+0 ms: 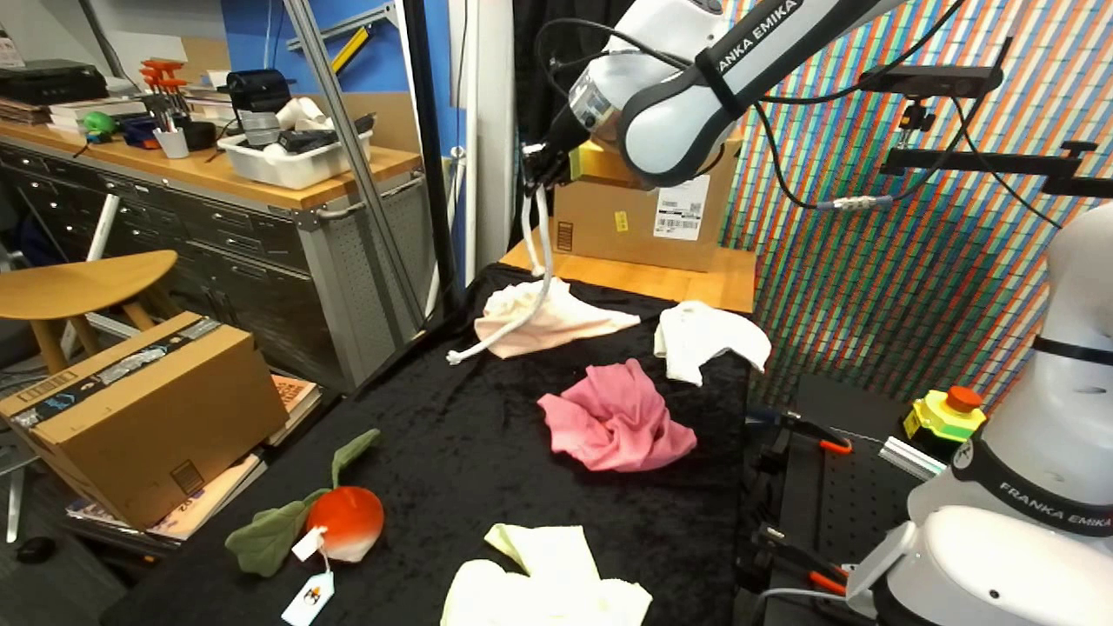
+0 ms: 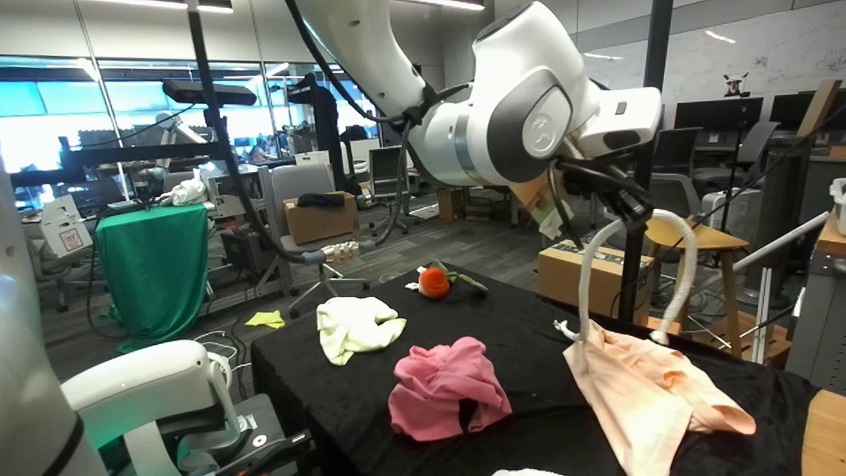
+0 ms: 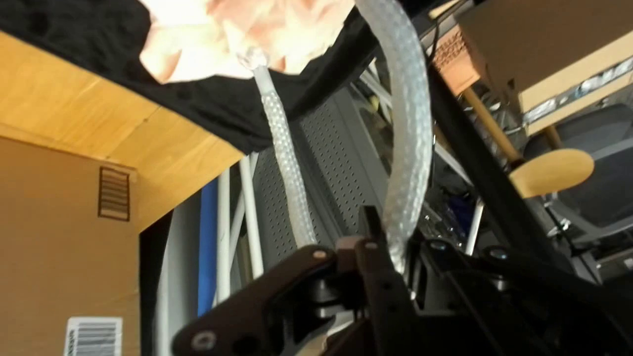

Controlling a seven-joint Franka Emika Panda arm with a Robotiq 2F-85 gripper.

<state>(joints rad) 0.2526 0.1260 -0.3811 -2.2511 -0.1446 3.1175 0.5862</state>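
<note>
The rope (image 3: 413, 123) looks braided, faintly shiny. The peach cloth (image 2: 641, 387) is matt fabric, the table cover (image 1: 461, 443) velvety. The box (image 1: 174, 430) is matt cardboard, the stool (image 1: 78, 287) smooth wood, the arm (image 2: 512, 59) glossy plastic.

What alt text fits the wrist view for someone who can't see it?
A pincer at the bottom grips a white rope, two lengths running up the picture, one end seen against a peach cloth on black fabric. A cardboard box fills the lower left; a stool appears at right.

Bright windows (image 2: 49, 109), washed-out pale cloth (image 1: 548, 584)
</note>
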